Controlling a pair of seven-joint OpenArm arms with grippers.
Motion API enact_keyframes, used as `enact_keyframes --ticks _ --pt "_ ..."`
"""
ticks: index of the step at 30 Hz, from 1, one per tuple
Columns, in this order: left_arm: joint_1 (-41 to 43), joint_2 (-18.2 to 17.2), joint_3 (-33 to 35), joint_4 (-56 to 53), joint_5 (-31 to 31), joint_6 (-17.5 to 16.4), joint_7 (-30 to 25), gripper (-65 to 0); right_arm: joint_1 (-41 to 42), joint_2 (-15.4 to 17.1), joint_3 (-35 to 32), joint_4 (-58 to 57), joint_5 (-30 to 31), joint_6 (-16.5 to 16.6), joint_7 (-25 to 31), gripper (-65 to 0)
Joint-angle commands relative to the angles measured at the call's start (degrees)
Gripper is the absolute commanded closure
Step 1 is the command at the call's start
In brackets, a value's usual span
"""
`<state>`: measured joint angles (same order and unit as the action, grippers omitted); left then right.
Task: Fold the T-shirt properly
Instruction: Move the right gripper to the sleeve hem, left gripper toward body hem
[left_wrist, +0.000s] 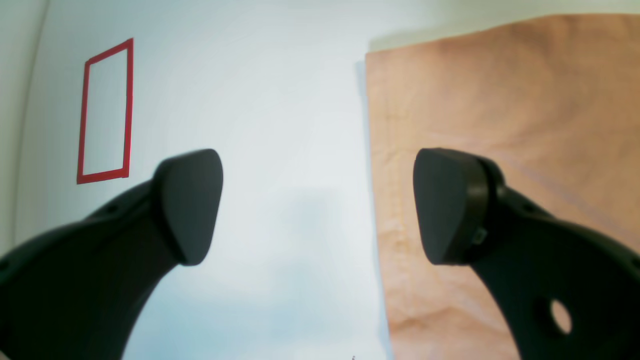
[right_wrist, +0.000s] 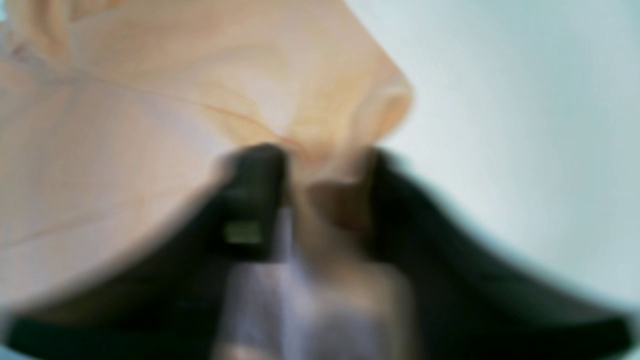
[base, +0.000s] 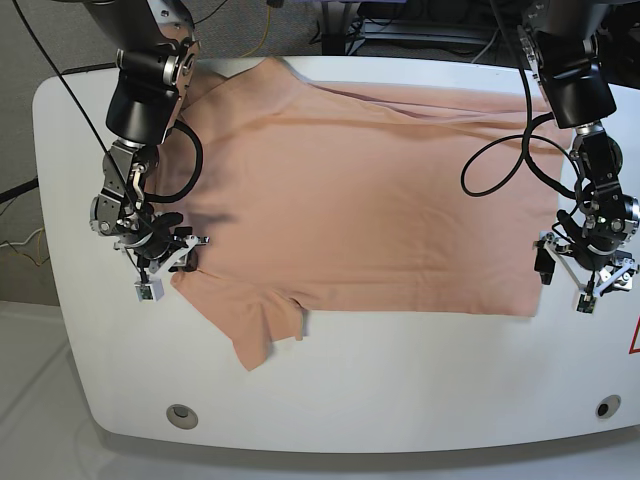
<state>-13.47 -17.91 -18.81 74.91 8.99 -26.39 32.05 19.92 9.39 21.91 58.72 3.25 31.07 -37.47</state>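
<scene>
The T-shirt (base: 360, 190) lies spread flat over most of the white table (base: 400, 380), its body running across the base view from the side of the right arm to the side of the left arm. One short sleeve (base: 255, 335) sticks out toward the near edge of the table, and the far edge of the cloth reaches the back rim, where a fold shows near the top.

The right gripper (base: 160, 262) sits low at the shirt's edge on the base view's left, just beside the sleeve seam. In the right wrist view (badly blurred) the right gripper (right_wrist: 320, 170) has its two dark fingers (right_wrist: 255, 195) drawn close together with a bunched ridge of peach cloth (right_wrist: 280, 100) caught between them, so it is pinching the T-shirt's edge; creases fan out from the pinch.

The left gripper (base: 588, 272) hangs over the bare table just beyond the shirt's straight hem, on the base view's right, not touching the fabric. In the left wrist view the left gripper (left_wrist: 317, 205) has its jaws spread wide, nothing between the two black pads (left_wrist: 190, 205), with the hem of the shirt (left_wrist: 500, 150) under the one pad and white table under the other. A red tape rectangle (left_wrist: 105, 112) is marked on the table, well apart from the cloth
</scene>
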Motion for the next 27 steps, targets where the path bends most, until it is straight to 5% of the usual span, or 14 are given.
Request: enact_keyframes --ticks 1,21,27 --pt "-1.34 -0.59 -0.23 0.82 -0.33 0.5 -1.15 -55.5 0.6 0.41 -0.07 0.14 -0.56 0.18 -1.6 0.0" --pt "-1.51 0.9 -0.49 -6.04 -0.95 0.41 -6.25 -55.5 0.52 1.12 -0.07 0.14 -0.56 0.27 -1.6 0.0" --pt "-3.45 0.72 -0.58 -9.38 -5.52 0.33 -6.95 -55.7 0.52 1.12 -0.07 0.14 -0.56 0.27 -1.6 0.0"
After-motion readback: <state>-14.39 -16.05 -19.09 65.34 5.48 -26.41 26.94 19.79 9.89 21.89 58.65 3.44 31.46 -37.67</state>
